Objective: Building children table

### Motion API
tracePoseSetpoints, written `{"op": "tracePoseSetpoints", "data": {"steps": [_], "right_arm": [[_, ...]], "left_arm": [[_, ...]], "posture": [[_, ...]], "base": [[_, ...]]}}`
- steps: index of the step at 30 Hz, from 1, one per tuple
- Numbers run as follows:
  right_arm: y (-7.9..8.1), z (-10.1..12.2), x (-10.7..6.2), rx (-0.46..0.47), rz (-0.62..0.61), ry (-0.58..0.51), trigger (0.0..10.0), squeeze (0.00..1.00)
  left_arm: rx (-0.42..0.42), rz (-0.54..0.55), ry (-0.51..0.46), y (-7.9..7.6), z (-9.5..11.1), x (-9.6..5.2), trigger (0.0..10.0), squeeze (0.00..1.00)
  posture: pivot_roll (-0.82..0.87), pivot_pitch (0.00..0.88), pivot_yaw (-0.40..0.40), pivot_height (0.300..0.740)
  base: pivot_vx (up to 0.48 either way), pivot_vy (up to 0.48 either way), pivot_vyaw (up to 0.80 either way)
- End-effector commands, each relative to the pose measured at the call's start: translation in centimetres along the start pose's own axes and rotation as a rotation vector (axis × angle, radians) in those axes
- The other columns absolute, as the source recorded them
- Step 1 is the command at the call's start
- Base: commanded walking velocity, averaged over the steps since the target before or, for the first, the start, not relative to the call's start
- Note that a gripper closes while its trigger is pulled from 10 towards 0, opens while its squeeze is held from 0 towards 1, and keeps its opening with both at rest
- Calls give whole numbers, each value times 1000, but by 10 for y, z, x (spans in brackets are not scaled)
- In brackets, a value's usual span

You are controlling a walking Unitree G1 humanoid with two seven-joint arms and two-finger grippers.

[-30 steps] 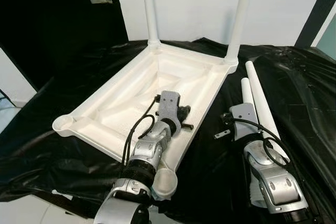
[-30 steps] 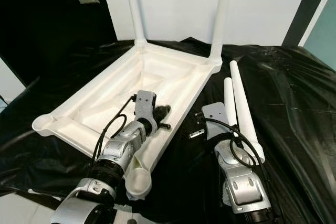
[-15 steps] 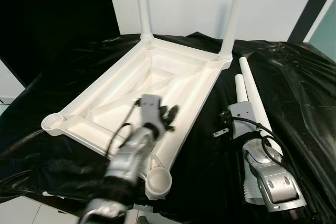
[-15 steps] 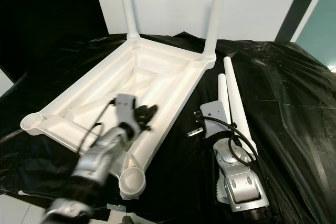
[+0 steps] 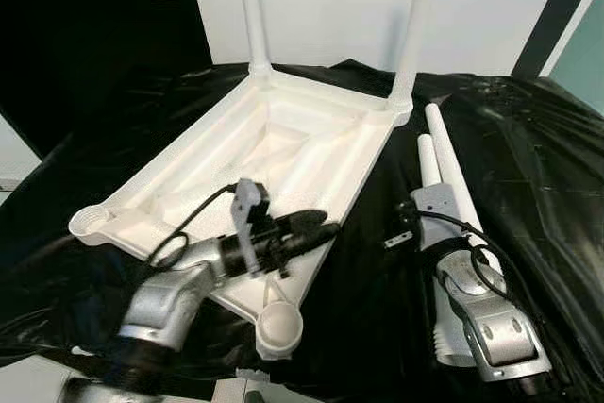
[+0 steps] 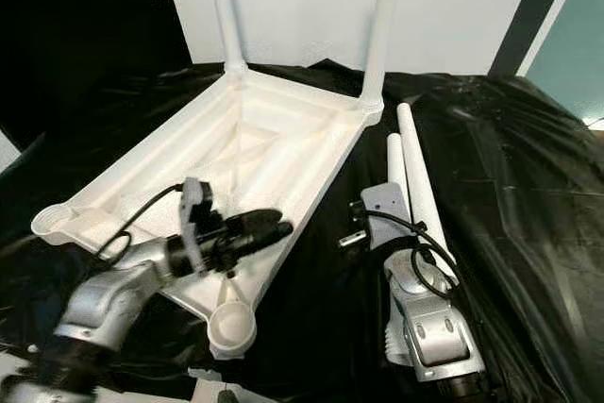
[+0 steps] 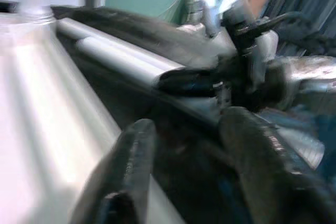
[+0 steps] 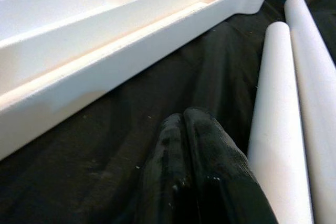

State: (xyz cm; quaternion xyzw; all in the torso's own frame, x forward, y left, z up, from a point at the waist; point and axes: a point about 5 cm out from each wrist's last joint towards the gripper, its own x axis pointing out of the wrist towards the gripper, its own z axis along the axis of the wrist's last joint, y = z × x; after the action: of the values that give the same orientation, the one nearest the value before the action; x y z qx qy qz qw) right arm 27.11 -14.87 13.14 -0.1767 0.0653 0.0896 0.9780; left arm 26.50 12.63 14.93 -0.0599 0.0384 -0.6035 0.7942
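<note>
Head views: a white plastic tabletop (image 5: 283, 153) is laid upside down on black sheeting (image 5: 528, 167), ribbed underside up. Two white legs (image 5: 251, 7) are seen fitted upright at its far corners; open round sockets (image 5: 280, 325) are presented at the near corners. The left gripper (image 5: 311, 226) is held over the tabletop's near right rim, fingers pointed rightward, toward the right arm. Two loose legs (image 6: 408, 172) are laid side by side just beyond the right gripper (image 5: 408, 224), long axes running away from the robot, beside the tabletop's right edge. Bare sheeting is left between that edge and the right gripper.

Left wrist view, blurred: the left gripper's fingers (image 7: 128, 166) are parted, nothing between them; the loose legs and right arm lie ahead.

Right wrist view: the right gripper's fingers (image 8: 197, 161) are pressed together, empty, over sheeting, between the tabletop rim and the loose legs.
</note>
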Motion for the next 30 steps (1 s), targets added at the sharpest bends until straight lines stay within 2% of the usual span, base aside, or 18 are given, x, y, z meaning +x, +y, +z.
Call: {"op": "tracePoseSetpoints", "data": {"steps": [1, 4, 5, 7, 8, 12, 13, 17, 19, 20, 21, 24, 30], "right_arm": [[1, 0, 2, 5, 4, 2, 10000, 0], [1, 0, 2, 5, 4, 1, 10000, 0], [1, 0, 2, 5, 4, 1, 10000, 0], [1, 0, 3, 5, 4, 1, 10000, 0], [1, 0, 3, 5, 4, 1, 10000, 0], [1, 0, 4, 8, 3, 1, 10000, 0], [1, 0, 4, 8, 3, 1, 10000, 0], [0, -1, 4, 5, 0, 3, 10000, 0], [0, -1, 4, 5, 0, 3, 10000, 0], [-1, -2, 3, 3, -2, 6, 10000, 0], [-1, -3, 3, 2, -3, 8, 10000, 0], [-2, -3, 3, 1, -4, 10, 10000, 0], [-2, -3, 4, 0, -3, 10, 10000, 0]], "left_arm": [[49, -209, 60, -7, -5, -10, 10000, 1000], [84, -214, 103, -5, -8, -15, 10000, 1000], [88, -234, 130, -5, -7, -21, 10000, 196], [85, -248, 145, -5, -5, -26, 10000, 196], [85, -263, 169, -5, -3, -32, 10000, 0], [72, -311, 262, -7, -1, -51, 10000, 0], [72, -311, 262, -7, -1, -51, 10000, 0], [64, -374, 372, -9, 3, -77, 10000, 0], [64, -374, 372, -9, 3, -77, 10000, 0], [63, -395, 415, -10, 4, -87, 10000, 0], [64, -405, 442, -12, 4, -92, 10000, 0], [59, -433, 497, -19, 0, -98, 10000, 0], [48, -474, 536, -27, -4, -101, 10000, 0]], "posture": [[-2, 0, 1, 740], [-2, 0, 1, 740], [0, 0, 1, 740], [0, 0, 1, 740], [0, 0, 4, 740], [0, 0, 4, 740], [0, 0, 4, 740], [0, 0, 3, 740], [0, 0, 3, 740], [0, 0, 1, 740], [1, 0, 0, 740], [3, 0, -4, 740], [5, 0, -7, 740]], "base": [[0, 0, 0], [0, 0, 0], [0, 0, 0], [0, 0, 0], [0, 0, 0], [0, 0, 0], [0, 0, 0], [0, 0, 0], [0, 0, 0], [0, 0, 0], [0, 0, 0], [0, 0, 0], [0, 0, 0]]}}
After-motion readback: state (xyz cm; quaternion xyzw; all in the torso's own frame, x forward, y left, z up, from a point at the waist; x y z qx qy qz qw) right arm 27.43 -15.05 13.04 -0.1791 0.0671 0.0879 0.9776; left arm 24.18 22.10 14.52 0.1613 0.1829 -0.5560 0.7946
